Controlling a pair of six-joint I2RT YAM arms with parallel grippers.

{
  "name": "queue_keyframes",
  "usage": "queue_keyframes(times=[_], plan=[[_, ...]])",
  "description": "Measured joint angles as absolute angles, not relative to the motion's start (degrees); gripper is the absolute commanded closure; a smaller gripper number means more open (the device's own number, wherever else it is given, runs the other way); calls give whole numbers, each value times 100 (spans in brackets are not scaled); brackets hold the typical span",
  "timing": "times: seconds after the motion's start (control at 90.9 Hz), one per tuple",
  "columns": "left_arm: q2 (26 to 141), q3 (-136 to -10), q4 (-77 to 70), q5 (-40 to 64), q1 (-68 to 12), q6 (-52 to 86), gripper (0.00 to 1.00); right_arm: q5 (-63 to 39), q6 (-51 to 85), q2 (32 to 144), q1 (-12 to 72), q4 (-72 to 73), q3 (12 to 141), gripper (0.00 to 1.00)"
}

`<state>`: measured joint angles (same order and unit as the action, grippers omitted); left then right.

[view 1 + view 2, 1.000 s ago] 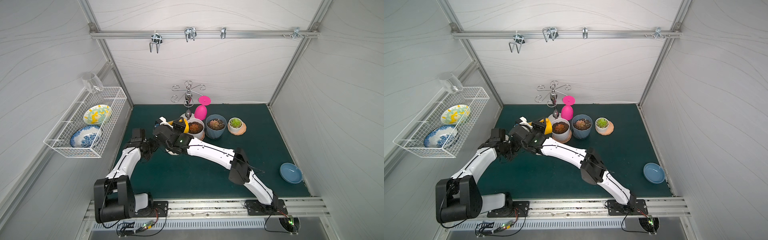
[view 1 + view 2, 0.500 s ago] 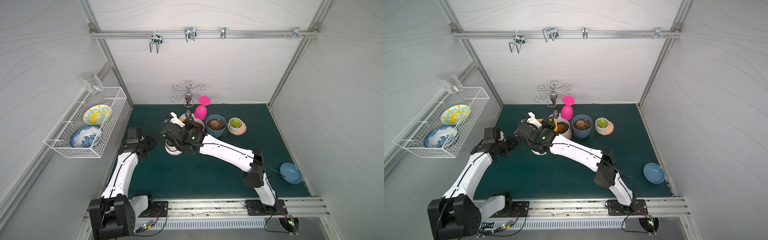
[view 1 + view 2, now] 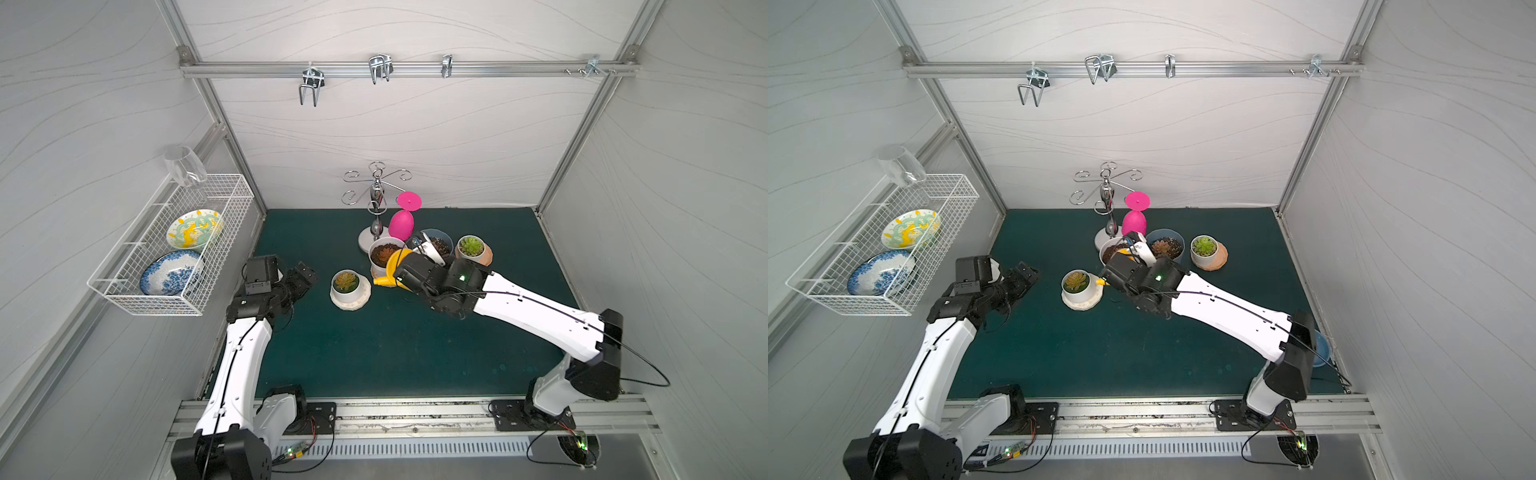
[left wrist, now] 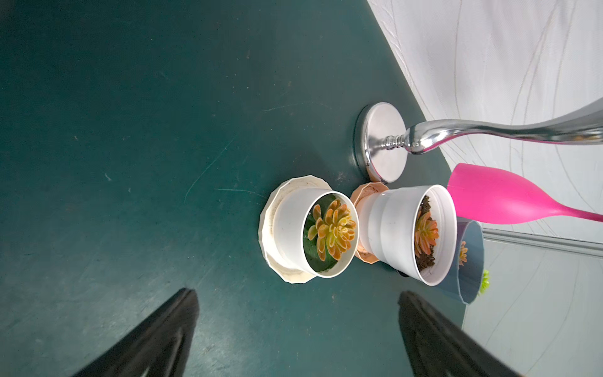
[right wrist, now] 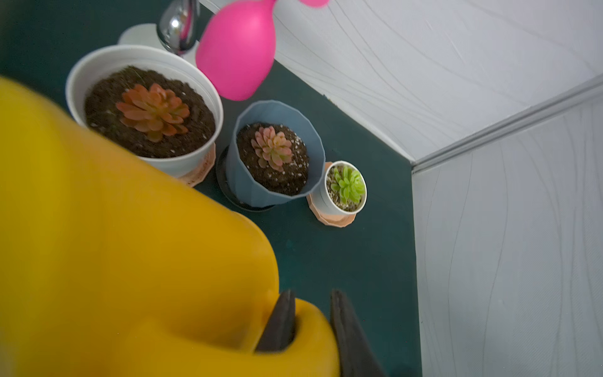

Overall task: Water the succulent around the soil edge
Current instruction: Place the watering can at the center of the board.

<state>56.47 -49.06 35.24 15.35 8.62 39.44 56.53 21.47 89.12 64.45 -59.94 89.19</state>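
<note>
A yellow-orange succulent (image 3: 345, 281) (image 3: 1076, 281) (image 4: 331, 232) grows in a small white pot on a cream saucer (image 3: 351, 303), set forward of the other pots. To its right, my right gripper (image 3: 409, 270) (image 5: 311, 293) is shut on the handle of the yellow watering can (image 3: 390, 266) (image 5: 130, 261). The spout (image 3: 1100, 281) points at the pot and ends by the saucer's edge. My left gripper (image 3: 305, 276) (image 3: 1027, 274) (image 4: 297, 292) hangs open and empty to the pot's left, a short way off.
Behind the can stand a large white pot (image 3: 384, 251) (image 5: 150, 111), a blue pot (image 3: 440, 245) (image 5: 274, 150) and a small white pot with a green succulent (image 3: 471, 247). A pink glass (image 3: 401, 222) and chrome stand (image 3: 376, 195) sit at the back. A wire basket (image 3: 174, 249) hangs left.
My right arm has carried the watering can to the right, from over the front pot to beside it. My left arm has straightened, its gripper staying left of the pot.
</note>
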Motion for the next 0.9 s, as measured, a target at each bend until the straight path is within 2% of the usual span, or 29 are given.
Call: queue_keyframes(times=[0.385, 0.66, 0.902], plan=[[5404, -5065, 3653, 1643, 770, 3968, 0, 4554, 3380, 7063, 6370, -5551, 6198, 100], [5280, -5065, 3653, 1804, 770, 4101, 0, 3566, 4097, 6888, 6368, -4766, 4984, 100], [5284, -5065, 3618, 1863, 770, 4121, 0, 3406, 4333, 7426, 6368, -4298, 5109, 100]])
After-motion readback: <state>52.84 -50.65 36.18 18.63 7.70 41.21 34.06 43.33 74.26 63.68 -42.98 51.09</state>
